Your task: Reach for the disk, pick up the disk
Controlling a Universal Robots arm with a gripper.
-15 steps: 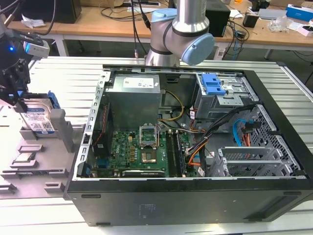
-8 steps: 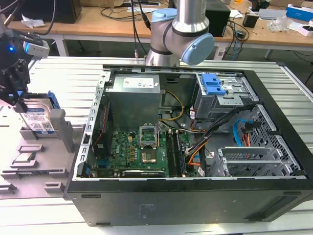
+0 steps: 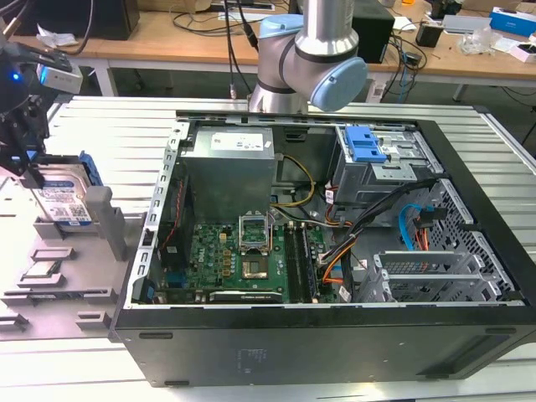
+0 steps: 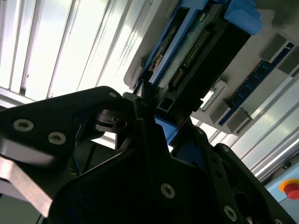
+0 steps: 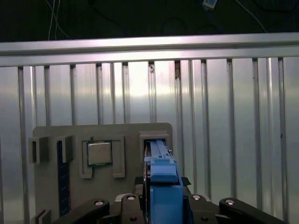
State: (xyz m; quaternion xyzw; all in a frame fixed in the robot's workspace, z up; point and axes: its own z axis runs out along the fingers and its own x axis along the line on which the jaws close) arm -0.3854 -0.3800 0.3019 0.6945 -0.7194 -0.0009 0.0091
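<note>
The disk [image 3: 69, 201] is a silver drive with a white-and-blue label and blue rails. It stands on edge in a slot of the grey holder [image 3: 59, 268] at the exterior view's left. My black gripper [image 3: 35, 180] has come down over it from above and is shut on the disk, one finger lying against the labelled face. In the first wrist view the disk's blue rail [image 5: 159, 149] runs from the holder slot up into the gripper [image 5: 162, 181]. The disk's connector edge [image 4: 196, 51] and the gripper [image 4: 154, 112] touching it appear in the second wrist view.
An open black computer case [image 3: 335, 335] lies to the exterior view's right of the holder, with a grey power supply [image 3: 230, 167] and a blue latch [image 3: 364, 144] inside. The holder [image 5: 131, 130] also carries a processor chip [image 5: 99, 153]. The slatted metal table [image 5: 233, 116] ends at a rail.
</note>
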